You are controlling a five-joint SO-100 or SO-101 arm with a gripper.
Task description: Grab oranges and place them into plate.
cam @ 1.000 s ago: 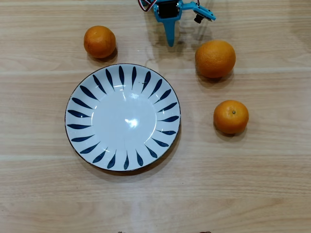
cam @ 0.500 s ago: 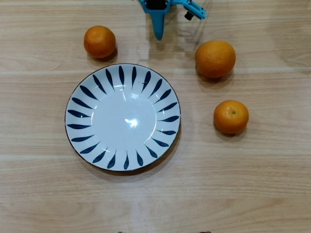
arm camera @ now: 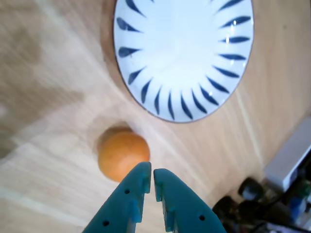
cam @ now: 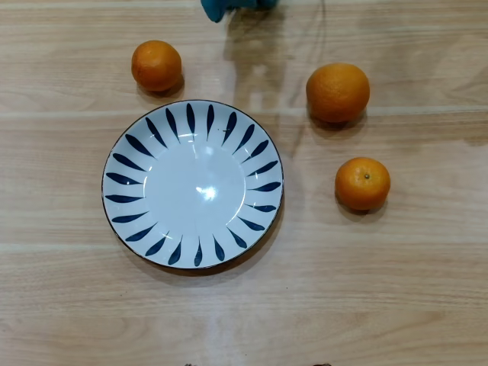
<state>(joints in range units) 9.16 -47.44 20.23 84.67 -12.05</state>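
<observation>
Teal end effector (arm camera: 149, 177) with fingers nearly touching, tips pointing up in the wrist view, empty; barely visible overhead.

The overhead view looks straight down on the wooden surface (cam: 396, 305) from well above, taking in the whole plate (cam: 122, 183) and all 3 oranges, with the teal tool (cam: 216, 9) just clipping the top edge. The wrist view sits low and close, facing down along the tool (arm camera: 150, 178), which enters from the bottom edge. Both views share the plate (arm camera: 160, 104) and 1 orange (arm camera: 121, 153), which appears in the overhead view at upper left (cam: 156, 65).
</observation>
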